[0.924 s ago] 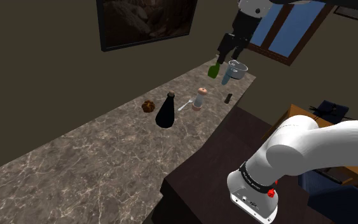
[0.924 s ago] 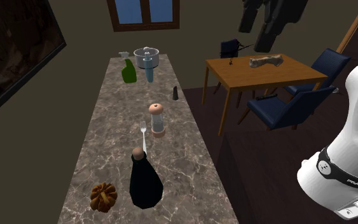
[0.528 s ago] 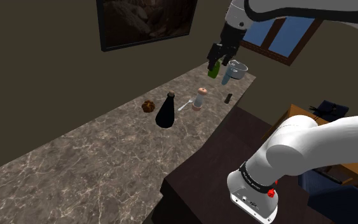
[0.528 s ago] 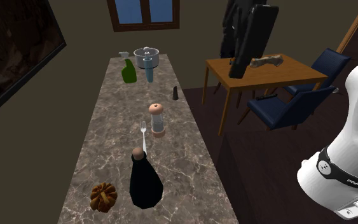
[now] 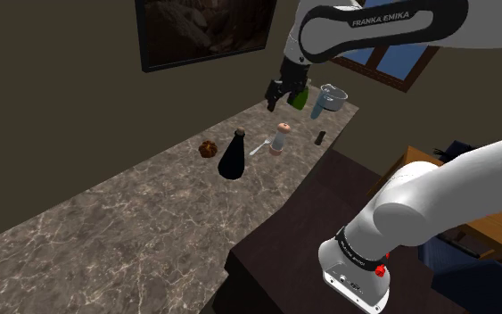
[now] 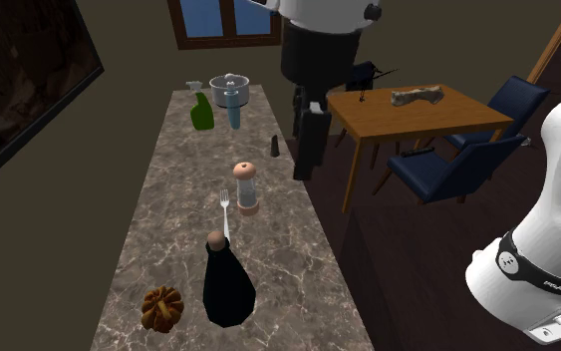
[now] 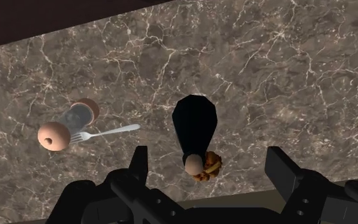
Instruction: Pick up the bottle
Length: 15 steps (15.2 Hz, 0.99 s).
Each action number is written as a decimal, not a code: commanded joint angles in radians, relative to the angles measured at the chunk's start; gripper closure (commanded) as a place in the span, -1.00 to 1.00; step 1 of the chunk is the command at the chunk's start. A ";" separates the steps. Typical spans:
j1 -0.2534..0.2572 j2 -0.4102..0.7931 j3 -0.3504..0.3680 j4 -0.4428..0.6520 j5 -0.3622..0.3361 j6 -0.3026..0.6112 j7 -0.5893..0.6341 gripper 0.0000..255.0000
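Status: the approach is under way and no grasp has been made.

The end effector [image 5: 278, 100] hangs in the upper middle of the shoulder view, high over the far part of the bench [image 5: 106, 223]. In the wrist view its two fingers stand wide apart with nothing between them, so it is empty.

The black bottle [image 5: 233, 156], taken as the task's thing because the wrist view looks straight down at it, stands upright on the bench near the centre of the shoulder view. It sits at lower centre of the second exterior view. It is well apart from the end effector and nothing touches it.

A small brown pumpkin-shaped piece [image 6: 161, 307] sits near its base. A fork [image 6: 224, 206] and a tan-capped shaker [image 6: 246, 187] lie beyond it, toward the end effector.

Done: the open fingers are pointed down toward the bench.

Outstanding, in my judgement:
- travel across to the bottle
- descent
- closing on the body or neck
- the lift
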State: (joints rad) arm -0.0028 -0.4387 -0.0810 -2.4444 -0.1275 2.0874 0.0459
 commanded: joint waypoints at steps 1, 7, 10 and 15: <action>0.002 0.078 0.000 0.005 -0.003 0.075 0.009 -1.00; 0.002 0.304 -0.003 0.061 -0.011 0.247 0.026 -1.00; 0.001 0.422 -0.004 0.107 -0.014 0.319 0.034 -1.00; 0.000 0.620 -0.005 0.212 -0.017 0.414 0.045 -1.00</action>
State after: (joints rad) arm -0.0006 0.1434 -0.0852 -2.2506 -0.1442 2.4803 0.0909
